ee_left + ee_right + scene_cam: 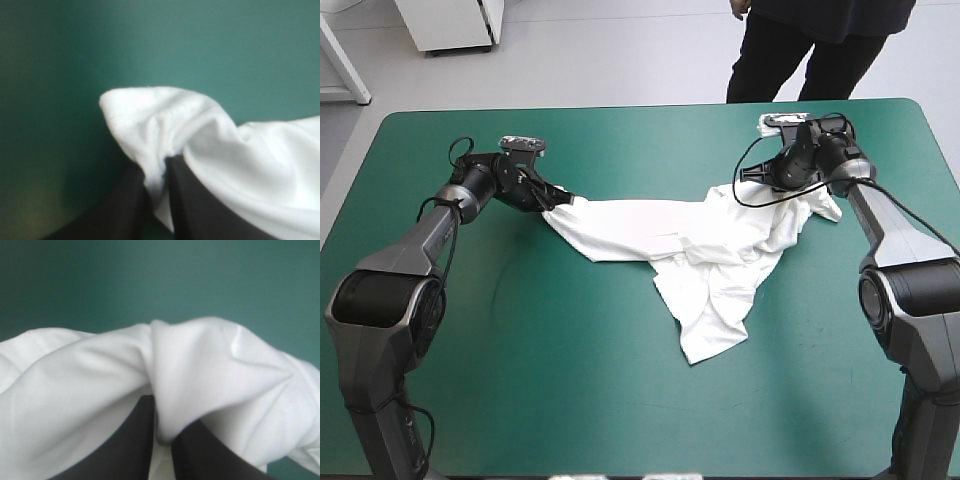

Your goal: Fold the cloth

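2-arm hold over the far half of the table. I have the left gripper [546, 198] clamped on 1 end of the white T-shirt [650, 228] and the right gripper [778, 178] clamped on the other. The cloth therefore runs between them as a band lying on the teal-green cover [520, 360], with a loose tail trailing toward the near edge. In the left wrist view the 2 black fingers [127, 205] are all but closed, with a rounded fold of fabric pinched between them and bulging ahead of the tips. The right wrist view shows the same: its fingers [130, 440] nearly meet on a thick pleat. I judge that the 2 pinch points are set well apart to draw slack out of the span and give a straight edge to fold from. The band is creased and bunched near the right gripper, so I judge the spread incomplete. Which parts of the garment are held I cannot tell.
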You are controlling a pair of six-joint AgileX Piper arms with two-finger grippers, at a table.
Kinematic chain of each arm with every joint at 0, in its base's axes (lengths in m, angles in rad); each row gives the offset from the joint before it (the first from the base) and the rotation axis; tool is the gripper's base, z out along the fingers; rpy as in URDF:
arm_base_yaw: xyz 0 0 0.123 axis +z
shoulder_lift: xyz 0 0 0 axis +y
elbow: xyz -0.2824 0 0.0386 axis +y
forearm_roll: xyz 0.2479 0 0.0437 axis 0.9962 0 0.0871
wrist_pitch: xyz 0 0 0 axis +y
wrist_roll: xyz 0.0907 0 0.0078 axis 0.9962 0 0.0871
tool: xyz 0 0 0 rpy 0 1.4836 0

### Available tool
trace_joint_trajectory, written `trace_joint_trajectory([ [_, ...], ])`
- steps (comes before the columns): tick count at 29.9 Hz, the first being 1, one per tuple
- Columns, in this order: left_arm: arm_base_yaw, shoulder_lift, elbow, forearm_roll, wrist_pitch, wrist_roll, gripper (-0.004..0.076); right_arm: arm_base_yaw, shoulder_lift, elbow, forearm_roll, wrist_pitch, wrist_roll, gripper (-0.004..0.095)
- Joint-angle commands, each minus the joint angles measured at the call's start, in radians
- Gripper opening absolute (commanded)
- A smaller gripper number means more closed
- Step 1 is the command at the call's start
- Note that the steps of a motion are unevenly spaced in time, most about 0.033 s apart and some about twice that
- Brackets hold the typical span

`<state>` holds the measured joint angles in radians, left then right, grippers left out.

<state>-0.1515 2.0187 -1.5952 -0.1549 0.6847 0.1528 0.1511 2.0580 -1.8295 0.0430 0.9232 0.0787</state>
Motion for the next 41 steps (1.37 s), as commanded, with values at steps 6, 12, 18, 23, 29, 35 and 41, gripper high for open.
trace_joint_trajectory([
  [6,-0.001,-0.084,-0.157,-0.004,0.198,-0.007,0.0503,-0.007,-0.069,-0.176,0.035,0.156,0.000,0.0519],
  [12,-0.001,-0.107,-0.261,0.006,0.289,-0.007,0.0468,-0.007,-0.102,-0.275,0.024,0.301,0.000,0.0511],
  [18,-0.001,-0.109,-0.299,0.046,0.470,-0.007,0.0464,-0.007,-0.150,-0.275,0.071,0.326,0.005,0.0509],
  [23,-0.001,-0.111,-0.299,0.050,0.547,-0.011,0.0464,-0.007,-0.201,-0.275,0.120,0.326,0.007,0.0487],
  [29,-0.001,-0.111,-0.299,0.063,0.411,-0.016,0.0464,-0.007,-0.234,-0.275,0.099,0.326,-0.004,0.0449],
  [35,0.005,-0.071,-0.307,0.102,0.365,-0.060,0.0464,-0.007,-0.234,-0.275,0.097,0.326,-0.004,0.0449],
  [41,0.007,0.010,-0.313,0.093,0.364,-0.056,0.0454,-0.007,-0.232,-0.275,0.089,0.326,-0.004,0.0448],
])
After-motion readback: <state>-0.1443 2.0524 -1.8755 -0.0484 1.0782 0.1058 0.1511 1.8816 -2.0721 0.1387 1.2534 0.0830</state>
